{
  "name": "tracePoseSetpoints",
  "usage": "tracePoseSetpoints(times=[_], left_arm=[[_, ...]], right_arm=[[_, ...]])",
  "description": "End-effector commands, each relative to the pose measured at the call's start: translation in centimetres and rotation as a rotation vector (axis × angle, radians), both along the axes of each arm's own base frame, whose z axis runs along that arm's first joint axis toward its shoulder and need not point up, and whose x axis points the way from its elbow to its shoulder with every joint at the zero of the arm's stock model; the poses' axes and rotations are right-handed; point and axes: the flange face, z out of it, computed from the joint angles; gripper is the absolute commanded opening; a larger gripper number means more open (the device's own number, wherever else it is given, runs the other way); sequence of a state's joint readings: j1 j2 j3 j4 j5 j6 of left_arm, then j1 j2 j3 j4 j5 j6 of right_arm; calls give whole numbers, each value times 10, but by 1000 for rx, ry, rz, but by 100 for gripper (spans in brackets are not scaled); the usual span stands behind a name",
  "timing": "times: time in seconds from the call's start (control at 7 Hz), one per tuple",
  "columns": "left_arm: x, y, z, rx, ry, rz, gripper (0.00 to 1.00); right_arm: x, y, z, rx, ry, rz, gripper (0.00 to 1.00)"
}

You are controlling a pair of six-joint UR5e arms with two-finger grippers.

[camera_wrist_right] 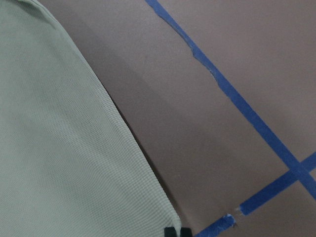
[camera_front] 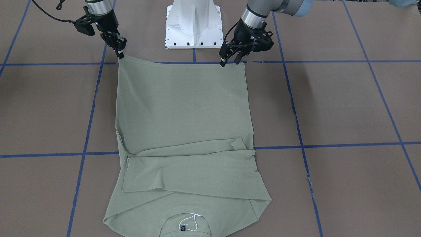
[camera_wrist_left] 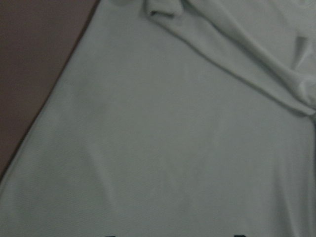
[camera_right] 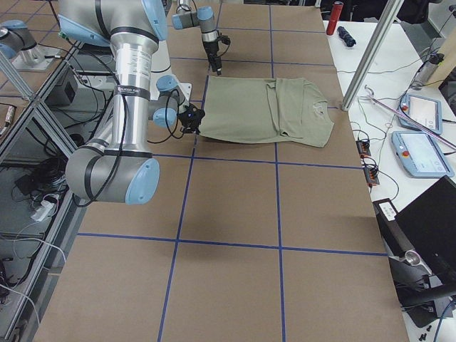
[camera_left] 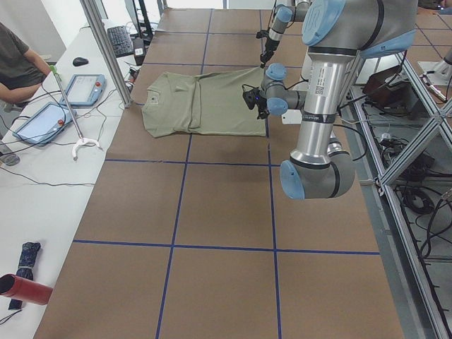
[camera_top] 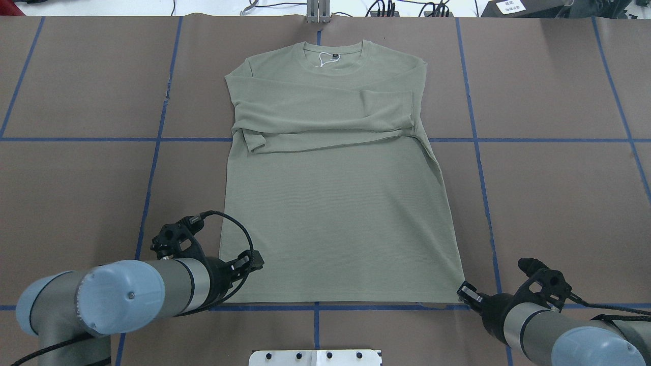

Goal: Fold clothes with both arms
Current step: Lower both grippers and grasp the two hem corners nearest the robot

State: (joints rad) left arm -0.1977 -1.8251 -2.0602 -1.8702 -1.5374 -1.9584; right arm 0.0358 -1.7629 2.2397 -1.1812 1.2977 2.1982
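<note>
The sage-green long-sleeved shirt (camera_front: pixel 184 108) lies flat on the brown table. Both sleeves are folded across its chest, and its neck with the white string tag (camera_top: pixel 325 58) points away from the robot. My right gripper (camera_front: pixel 120 52) is shut on one hem corner, which it holds slightly raised; in the right wrist view its tips meet at the cloth's edge (camera_wrist_right: pixel 163 217). My left gripper (camera_front: pixel 230 62) is open at the hem near the other corner, with its fingers spread over the fabric (camera_wrist_left: pixel 173 148). In the overhead view the left gripper (camera_top: pixel 252 262) and right gripper (camera_top: pixel 465 294) flank the hem.
The white pedestal base (camera_front: pixel 193 26) stands just behind the hem, between the arms. Blue tape lines (camera_top: pixel 152 162) grid the brown table. A side bench along the far edge carries tablets (camera_left: pixel 85 88), cables and a red cylinder (camera_left: pixel 25 289); a person (camera_left: pixel 14 63) sits there.
</note>
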Motion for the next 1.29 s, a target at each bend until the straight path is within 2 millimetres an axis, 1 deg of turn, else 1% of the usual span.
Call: tracePoseSetpoints(times=[0.0, 0.29, 0.43, 0.57, 0.86, 1.0, 1.14], left_arm=[[12, 17, 15, -6, -90, -2, 75], [12, 18, 38, 1, -141, -8, 74], [15, 18, 45, -1, -156, -6, 73], [18, 18, 51, -2, -170, -2, 71], [24, 27, 56, -6, -180, 13, 67], [24, 27, 56, -6, -180, 10, 61], [24, 27, 56, -12, -177, 7, 47]], right_arm=[[0, 0, 3, 0, 6, 1, 0], [0, -2, 2, 0, 4, 4, 0], [1, -2, 2, 0, 4, 6, 0], [1, -3, 1, 1, 2, 8, 0], [2, -5, 0, 0, 0, 13, 0], [3, -6, 0, 1, 0, 14, 0], [3, -6, 0, 1, 0, 15, 0]])
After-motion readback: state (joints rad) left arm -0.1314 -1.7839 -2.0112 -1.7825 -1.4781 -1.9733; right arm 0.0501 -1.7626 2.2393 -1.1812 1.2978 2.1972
